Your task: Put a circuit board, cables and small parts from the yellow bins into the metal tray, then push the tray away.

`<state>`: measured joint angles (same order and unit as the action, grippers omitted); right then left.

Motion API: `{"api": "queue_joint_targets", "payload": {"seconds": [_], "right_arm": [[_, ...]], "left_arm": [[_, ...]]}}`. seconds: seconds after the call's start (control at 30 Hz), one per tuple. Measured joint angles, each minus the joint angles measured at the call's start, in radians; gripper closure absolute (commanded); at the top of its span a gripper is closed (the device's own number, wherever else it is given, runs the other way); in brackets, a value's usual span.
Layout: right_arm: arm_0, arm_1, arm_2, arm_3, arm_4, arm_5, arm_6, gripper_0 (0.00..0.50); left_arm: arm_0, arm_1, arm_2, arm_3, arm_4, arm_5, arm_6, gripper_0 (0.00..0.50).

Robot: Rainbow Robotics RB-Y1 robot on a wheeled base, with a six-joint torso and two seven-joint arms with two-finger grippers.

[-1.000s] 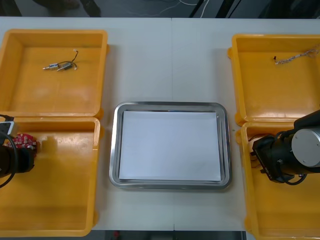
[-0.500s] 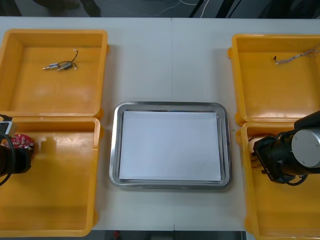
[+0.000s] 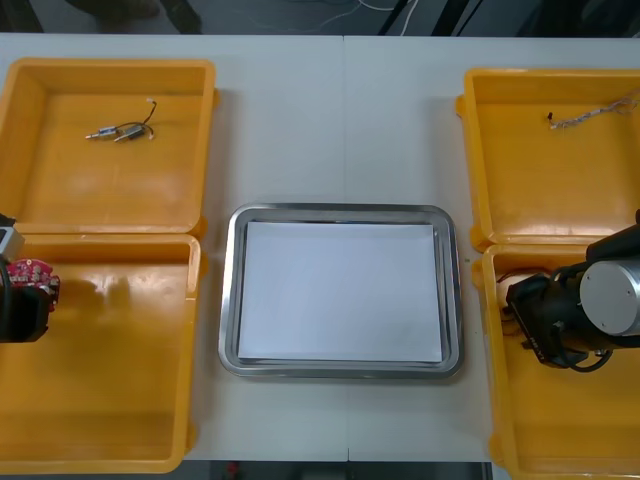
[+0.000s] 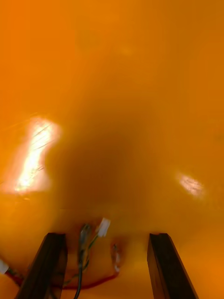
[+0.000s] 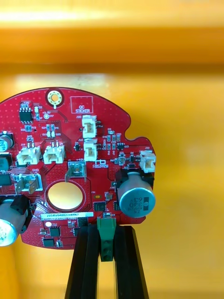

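My left gripper is shut on the edge of a round red circuit board, gripping it by a small green connector. In the front view the board hangs at the far left over the near left yellow bin, with the left gripper just below it. My right gripper stands open low inside the near right yellow bin. A thin red and yellow cable with white plugs lies between its fingers. The metal tray, white inside, sits at the table's middle.
Small metal parts lie in the far left bin. A twisted blue and white cable lies in the far right bin. The bins flank the tray closely on both sides.
My left gripper has carried the circuit board further left and up, and its shadow on the bin floor has slid right. The right gripper has hardly moved.
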<state>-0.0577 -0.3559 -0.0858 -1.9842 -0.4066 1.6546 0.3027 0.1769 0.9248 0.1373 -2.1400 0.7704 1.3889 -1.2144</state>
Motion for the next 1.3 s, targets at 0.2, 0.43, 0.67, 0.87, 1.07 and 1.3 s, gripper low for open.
{"api": "queue_joint_targets", "payload": {"seconds": [0.2, 0.43, 0.67, 0.87, 1.07, 1.3], "right_arm": [[-0.001, 0.000, 0.000, 0.002, 0.000, -0.001, 0.000, 0.000], [-0.002, 0.000, 0.000, 0.002, -0.002, -0.001, 0.000, 0.500], [-0.003, 0.000, 0.000, 0.002, -0.004, -0.001, 0.000, 0.500], [-0.007, 0.000, -0.005, -0.012, -0.010, 0.025, 0.000, 0.500], [-0.012, -0.001, -0.039, -0.059, -0.034, 0.069, 0.003, 0.500], [-0.012, -0.036, -0.054, -0.087, -0.062, 0.102, 0.013, 0.500]], "left_arm": [[-0.002, 0.000, 0.025, -0.088, 0.014, 0.095, 0.000, 0.500], [-0.055, 0.000, 0.025, -0.186, 0.038, 0.254, 0.002, 0.500], [-0.150, 0.007, 0.007, -0.264, 0.059, 0.353, 0.040, 0.500], [-0.257, 0.022, -0.093, -0.299, 0.059, 0.392, 0.231, 0.500], [-0.360, 0.024, -0.210, -0.302, 0.059, 0.397, 0.345, 0.500], [-0.491, 0.024, -0.350, -0.310, 0.060, 0.399, 0.351, 0.500]]}}
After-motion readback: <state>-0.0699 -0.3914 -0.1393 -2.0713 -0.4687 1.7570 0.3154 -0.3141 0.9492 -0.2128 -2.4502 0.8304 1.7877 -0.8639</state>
